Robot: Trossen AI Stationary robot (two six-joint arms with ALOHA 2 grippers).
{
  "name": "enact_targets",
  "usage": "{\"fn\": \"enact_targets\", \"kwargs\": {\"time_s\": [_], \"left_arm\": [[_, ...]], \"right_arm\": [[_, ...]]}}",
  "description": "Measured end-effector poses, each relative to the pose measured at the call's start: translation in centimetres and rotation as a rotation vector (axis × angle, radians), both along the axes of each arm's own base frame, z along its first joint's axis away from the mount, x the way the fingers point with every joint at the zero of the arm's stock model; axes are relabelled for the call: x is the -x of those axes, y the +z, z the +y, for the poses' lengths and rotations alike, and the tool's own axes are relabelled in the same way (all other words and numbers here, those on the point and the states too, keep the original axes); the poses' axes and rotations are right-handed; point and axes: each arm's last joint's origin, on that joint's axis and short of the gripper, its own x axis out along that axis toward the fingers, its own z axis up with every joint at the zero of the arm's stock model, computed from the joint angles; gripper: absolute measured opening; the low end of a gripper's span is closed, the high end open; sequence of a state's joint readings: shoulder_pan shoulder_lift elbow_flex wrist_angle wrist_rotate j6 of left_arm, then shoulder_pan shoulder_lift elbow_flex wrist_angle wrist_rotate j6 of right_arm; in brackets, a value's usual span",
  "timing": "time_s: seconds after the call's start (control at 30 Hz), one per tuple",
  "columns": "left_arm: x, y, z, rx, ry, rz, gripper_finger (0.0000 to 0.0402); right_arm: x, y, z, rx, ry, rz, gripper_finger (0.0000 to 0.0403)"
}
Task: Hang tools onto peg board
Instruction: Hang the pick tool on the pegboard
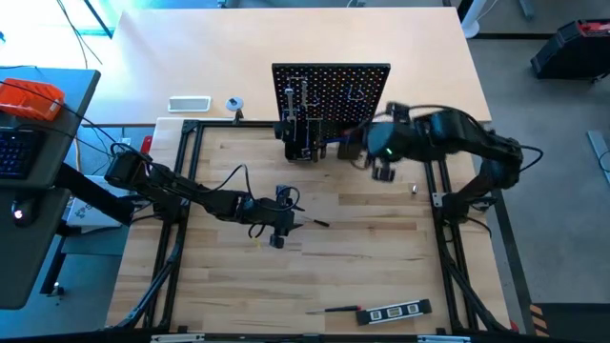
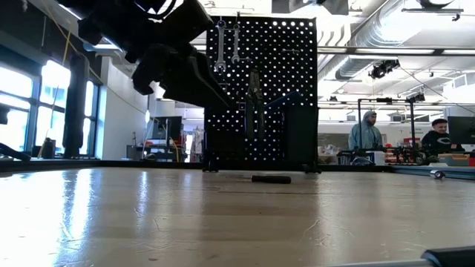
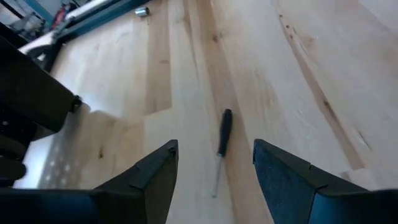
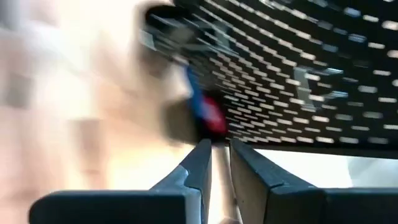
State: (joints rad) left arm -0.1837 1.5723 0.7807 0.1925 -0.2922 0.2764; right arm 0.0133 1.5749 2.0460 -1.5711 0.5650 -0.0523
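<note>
Hovering my left gripper (image 3: 214,171) open and empty over the small screwdriver (image 3: 222,144) on the table (image 1: 381,248), I see its shaft lying lengthwise between my fingers, handle pointing away, so my left arm is nearer than the right.
</note>
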Motion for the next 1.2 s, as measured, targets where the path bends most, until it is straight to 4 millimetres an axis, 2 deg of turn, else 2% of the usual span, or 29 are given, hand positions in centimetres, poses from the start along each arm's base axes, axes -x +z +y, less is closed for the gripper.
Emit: {"fn": "enact_targets", "kwargs": {"time_s": [0.23,0.4,0.53,0.7,0.83,0.97,1.1,1.2], "left_arm": [[0.1,-0.2,0.0,0.034,-0.040,0.020,0.0200],[-0.1,-0.1,0.3,0.081,-0.084,0.019,0.0200],[-0.1,-0.1,0.3,0.093,-0.076,0.015,0.0200],[-0.1,0.0,0.3,0.111,-0.070,0.002,0.0200],[-0.2,0.1,0.3,0.118,-0.080,-0.006,0.0200],[-0.4,0.0,0.2,0.151,-0.124,-0.016,0.0200],[-0.8,-0.6,0.1,0.141,-0.143,-0.024,0.0200],[-1.3,-1.6,0.0,0.133,-0.146,-0.013,0.0200]], "right_arm": [[0.6,0.0,5.5,-0.225,0.111,-0.081,0.0051],[0.7,-2.0,8.7,-0.262,0.135,-0.029,0.0051],[0.5,-5.2,10.6,-0.256,0.133,0.059,0.0051],[0.1,-11.0,12.1,-0.244,0.092,0.157,0.0051],[0.0,-16.2,13.5,-0.372,0.097,0.227,0.0051],[0.4,-20.2,15.4,-0.527,0.108,0.207,0.0051],[1.0,-22.4,16.8,-0.560,0.108,0.148,0.0051],[1.2,-22.6,17.3,-0.499,0.108,0.085,0.0051]]}}
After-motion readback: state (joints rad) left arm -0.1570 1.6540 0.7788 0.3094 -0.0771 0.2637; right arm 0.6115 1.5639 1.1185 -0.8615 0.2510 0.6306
